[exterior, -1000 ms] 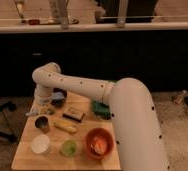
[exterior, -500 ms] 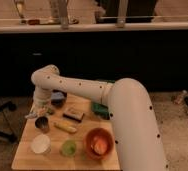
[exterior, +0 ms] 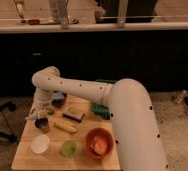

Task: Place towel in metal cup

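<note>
The metal cup [exterior: 42,125] is small and dark and stands near the left edge of the wooden table [exterior: 27,157]. My gripper [exterior: 39,113] hangs from the white arm [exterior: 87,92] right above the cup's rim. A pale grey-blue patch [exterior: 32,117] shows at the gripper's tip, just over the cup. It looks like the towel, but I cannot tell for sure. No other towel shows on the table.
On the table are a dark bowl [exterior: 58,100], a brown-and-yellow block [exterior: 74,115], a yellow banana-like thing [exterior: 65,128], a green item [exterior: 100,110], an orange bowl [exterior: 99,143], a green cup [exterior: 68,148] and a white cup [exterior: 40,145]. A dark counter runs behind.
The gripper has moved down and a little to the left, from beside the dark bowl to just above the metal cup.
</note>
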Controlling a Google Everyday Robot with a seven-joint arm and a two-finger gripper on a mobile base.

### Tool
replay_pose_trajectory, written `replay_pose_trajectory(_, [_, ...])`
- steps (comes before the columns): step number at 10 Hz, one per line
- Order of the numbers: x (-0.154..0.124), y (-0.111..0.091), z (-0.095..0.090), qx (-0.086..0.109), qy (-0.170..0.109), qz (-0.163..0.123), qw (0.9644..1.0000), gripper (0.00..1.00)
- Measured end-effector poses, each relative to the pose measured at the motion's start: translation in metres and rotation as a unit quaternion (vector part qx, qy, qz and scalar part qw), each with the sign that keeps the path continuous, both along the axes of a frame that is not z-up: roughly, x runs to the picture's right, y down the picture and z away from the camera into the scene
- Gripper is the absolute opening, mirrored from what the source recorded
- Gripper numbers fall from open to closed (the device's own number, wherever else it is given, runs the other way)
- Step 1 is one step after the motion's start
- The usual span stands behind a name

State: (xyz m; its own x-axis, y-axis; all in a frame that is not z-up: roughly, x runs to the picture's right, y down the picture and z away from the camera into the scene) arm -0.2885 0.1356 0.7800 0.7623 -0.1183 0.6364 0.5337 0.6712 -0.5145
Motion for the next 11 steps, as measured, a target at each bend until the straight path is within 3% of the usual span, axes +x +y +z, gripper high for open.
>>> replay_pose_trajectory(4, [-0.003, -0.003, -0.008, 0.011, -0.016, 0.009, 0.9998, 0.02])
replay_pose_trajectory(7, [-0.004, -0.01, -0.019, 0.025, -0.047, 0.04, 0.9978, 0.02])
replay_pose_trajectory(10, [0.002, -0.011, -0.032, 0.021, -0.109, 0.107, 0.988, 0.02])
replay_pose_trajectory(11, [0.002, -0.009, -0.035, 0.015, -0.131, 0.129, 0.9828, 0.02])
